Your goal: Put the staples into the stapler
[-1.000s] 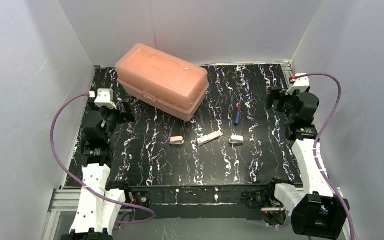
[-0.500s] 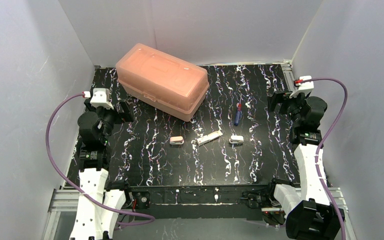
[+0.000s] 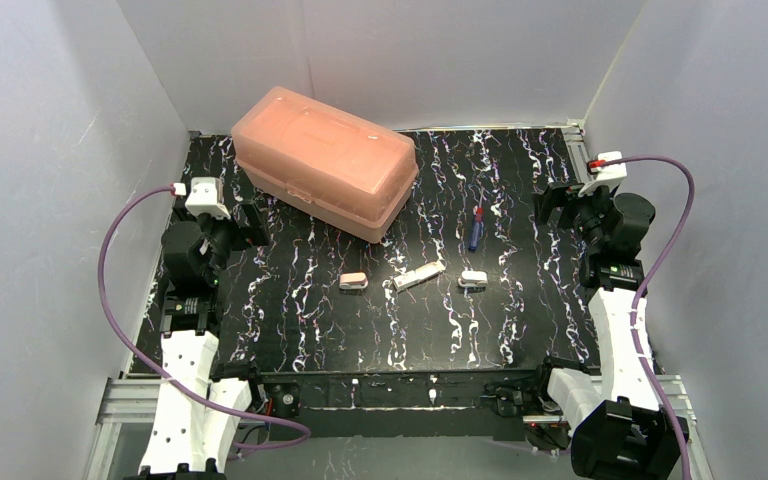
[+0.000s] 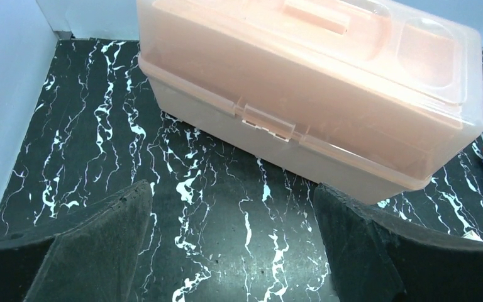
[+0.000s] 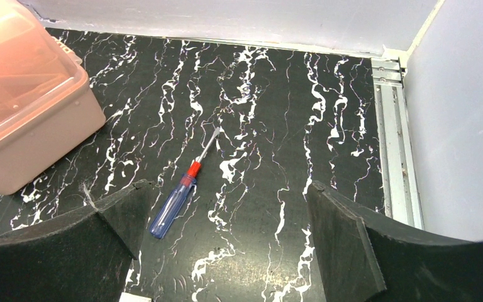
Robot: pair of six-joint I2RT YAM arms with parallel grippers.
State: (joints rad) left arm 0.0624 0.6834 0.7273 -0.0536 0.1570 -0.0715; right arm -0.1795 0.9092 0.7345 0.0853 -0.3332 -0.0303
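Three small pieces lie in a row at the table's middle: a pink-topped one (image 3: pixel 354 281), a long white one (image 3: pixel 419 275) and a short white one (image 3: pixel 473 279). They are too small to tell which is the stapler and which holds the staples. My left gripper (image 3: pixel 248 222) (image 4: pixel 233 192) hovers open at the left, in front of the pink box, with nothing between its fingers. At the right, my right gripper (image 3: pixel 552 205) (image 5: pixel 227 187) is open and empty, above bare table beside the screwdriver. Both grippers are far from the three pieces.
A large translucent pink box (image 3: pixel 325 160) (image 4: pixel 327 82) with a shut lid stands at the back left. A blue-handled screwdriver (image 3: pixel 475 228) (image 5: pixel 179 201) lies right of it. Grey walls close in the black marbled table (image 3: pixel 300 330) on three sides.
Both arms have barely moved from a second ago. Both grippers stay open, and the pieces on the table have not moved.
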